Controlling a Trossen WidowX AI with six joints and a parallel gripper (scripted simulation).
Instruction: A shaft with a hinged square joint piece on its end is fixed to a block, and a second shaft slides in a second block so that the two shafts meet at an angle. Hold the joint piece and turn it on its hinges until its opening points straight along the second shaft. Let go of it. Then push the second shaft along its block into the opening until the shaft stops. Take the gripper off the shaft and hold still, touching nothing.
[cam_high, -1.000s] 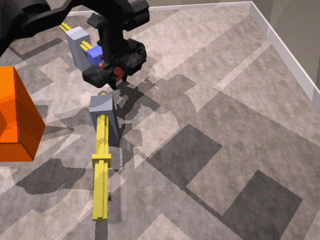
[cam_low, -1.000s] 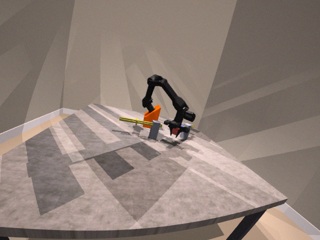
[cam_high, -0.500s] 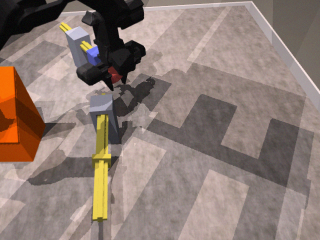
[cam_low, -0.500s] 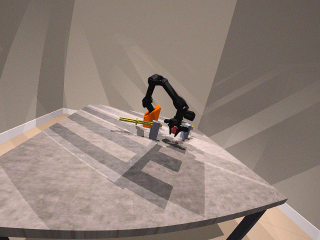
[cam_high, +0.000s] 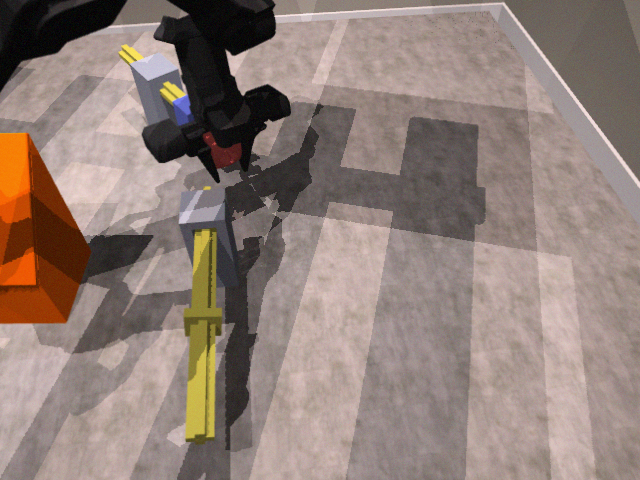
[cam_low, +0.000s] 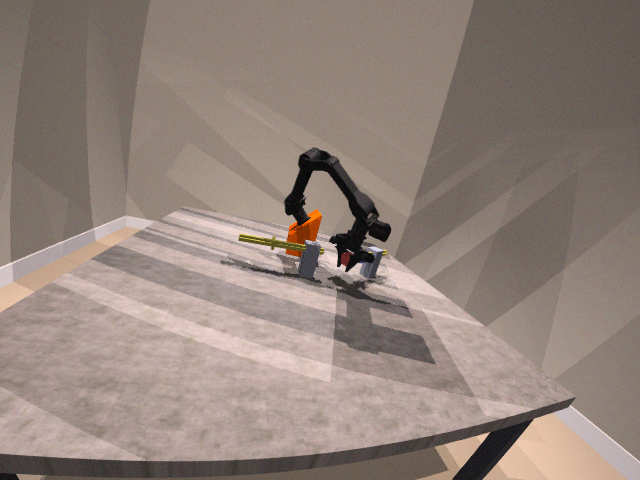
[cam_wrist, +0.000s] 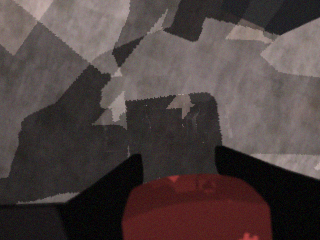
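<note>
The gripper is shut on the red joint piece, one finger on each side. Behind it, a blue hinge part sits on the end of the first yellow shaft, which passes through a grey block. The second yellow shaft, with a square collar, runs through the nearer grey block. Its short tip shows beyond that block, apart from the red piece. The red piece's opening is hidden.
A large orange wedge-shaped body stands left of the second shaft in the top view, under the arm's base. The black arm reaches over from there. Strong shadows cross the table top.
</note>
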